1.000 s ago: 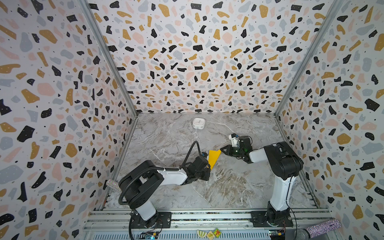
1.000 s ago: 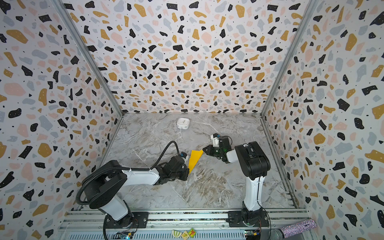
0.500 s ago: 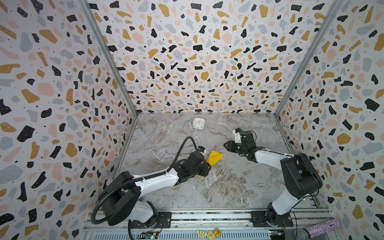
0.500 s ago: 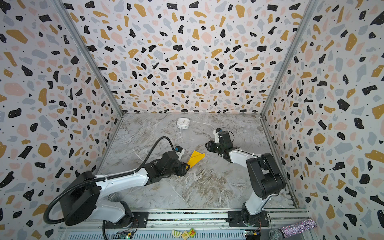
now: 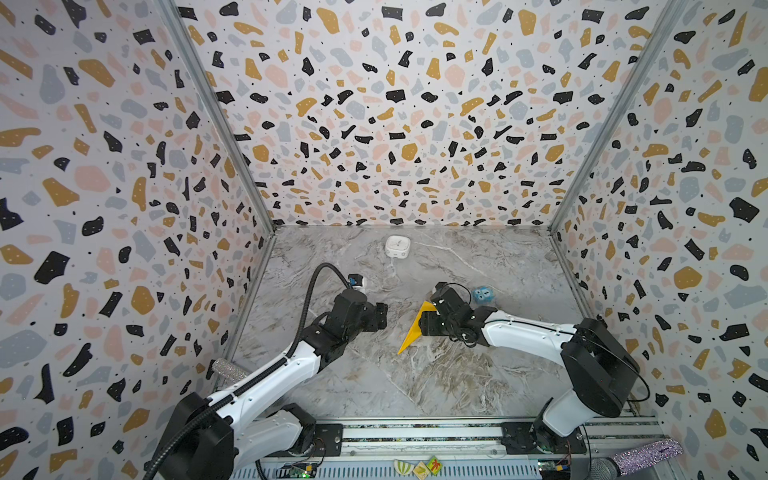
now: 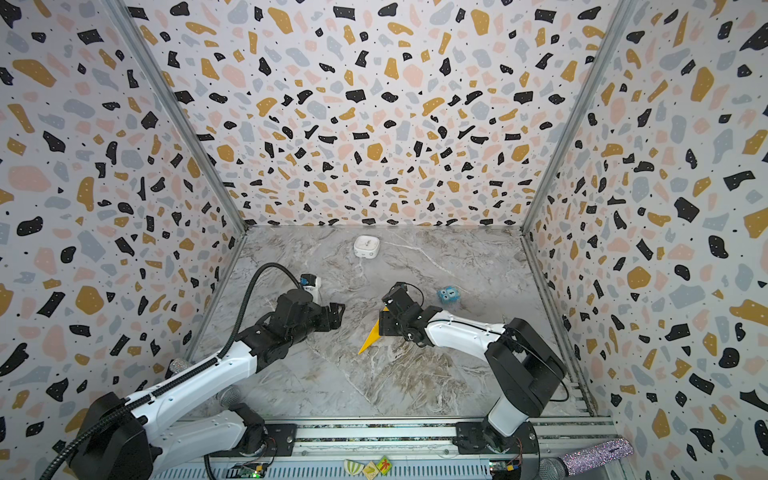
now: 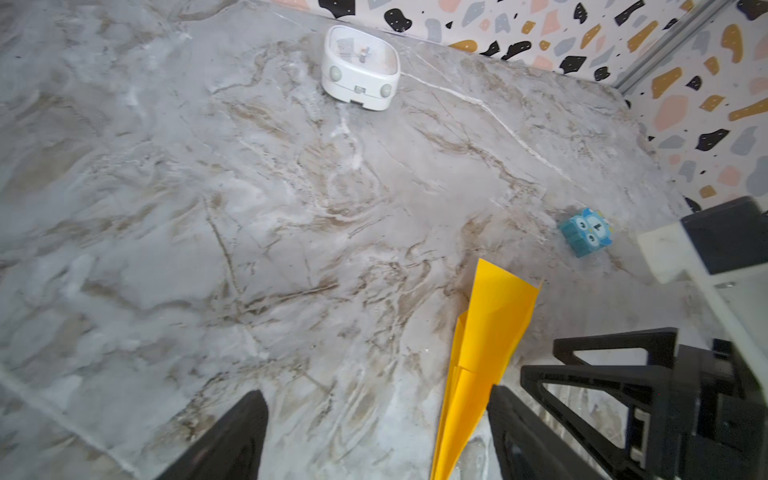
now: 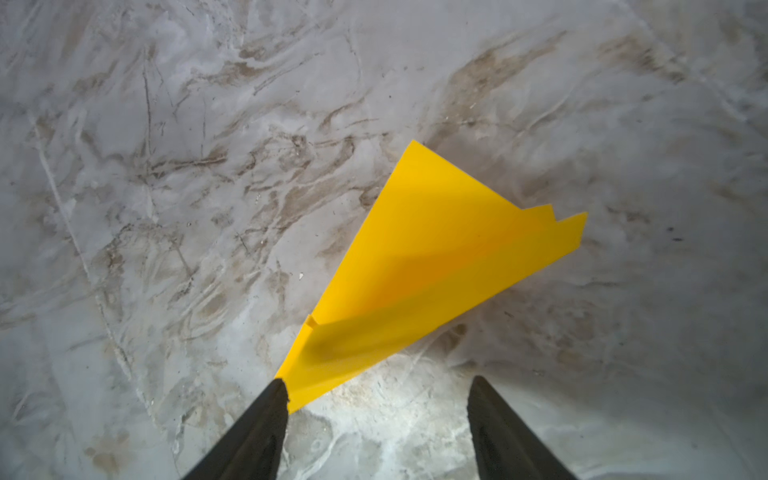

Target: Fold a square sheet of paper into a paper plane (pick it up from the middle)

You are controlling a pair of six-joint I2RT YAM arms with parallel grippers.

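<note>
The yellow-orange paper plane [image 5: 412,331] [image 6: 371,336] rests mid-floor on the marble, a narrow dart with its nose toward the front. No flat square sheet of paper shows; the paper is folded into this plane. My left gripper [image 5: 380,318] [image 6: 336,313] hovers open to the plane's left, apart from it. In the left wrist view the plane [image 7: 486,328] runs between the open gripper's [image 7: 374,436] fingers, close beside one. My right gripper [image 5: 422,324] [image 8: 380,428] is open at the plane's right side. One of its fingertips [image 8: 276,399] overlaps the plane's [image 8: 436,257] nose; nothing is clamped.
A white rounded box [image 5: 397,247] [image 7: 360,68] sits near the back wall. A small blue cube with eyes [image 5: 482,295] [image 7: 586,232] stands just behind the right wrist. Patterned walls close in three sides, and a metal rail [image 5: 415,432] runs along the front.
Both grippers have opened from shut. The plane, earlier pinched in the left gripper, now rests free on the floor. The left gripper has drawn back to the left; the right has closed in.
</note>
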